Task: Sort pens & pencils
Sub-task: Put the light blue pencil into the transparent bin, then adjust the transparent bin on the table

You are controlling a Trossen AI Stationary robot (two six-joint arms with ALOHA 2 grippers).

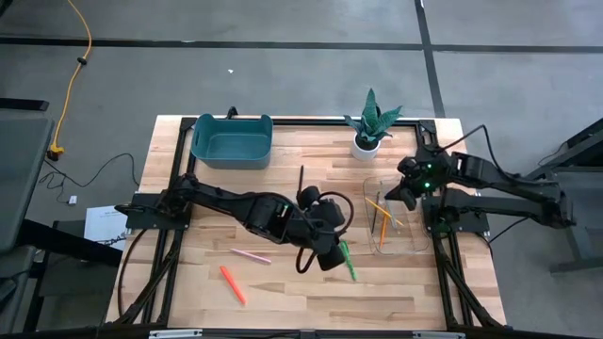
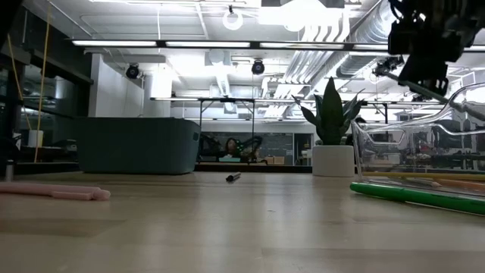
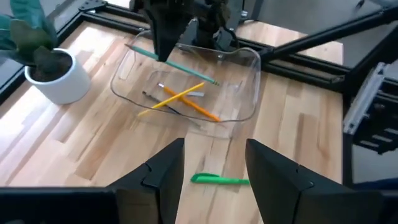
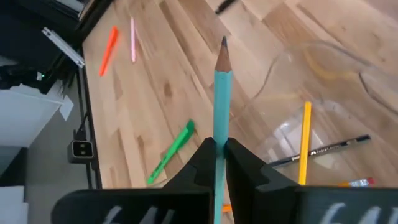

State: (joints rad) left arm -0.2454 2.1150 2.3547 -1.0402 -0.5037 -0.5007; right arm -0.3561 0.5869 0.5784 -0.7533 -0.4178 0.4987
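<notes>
My right gripper (image 1: 405, 195) hangs over the far end of the clear tray (image 1: 415, 235), shut on a teal pencil (image 4: 221, 93). Orange (image 3: 198, 107), yellow (image 3: 177, 94) and dark (image 3: 155, 99) pencils lie in the tray. My left gripper (image 3: 214, 177) stands open high above the green pen (image 3: 221, 180), which lies flat on the table beside the tray. The pink pen (image 1: 250, 255) and the red-orange pen (image 1: 233, 284) lie near the front left. The black pen (image 1: 301, 177) lies at mid-table. My right gripper pinches the teal pencil's shaft (image 4: 219, 127) between its two fingers, well back from the sharpened tip (image 4: 224, 43), which sticks out ahead of the fingertips. The fingers slant downward. The pencil is lifted clear above the clear tray (image 3: 249, 87), slanting across its far end.
A teal bin (image 1: 231, 141) stands at the far left. A potted plant (image 1: 370, 127) stands at the far edge, close to the tray. Bare wood lies between the pens and the table's near edge.
</notes>
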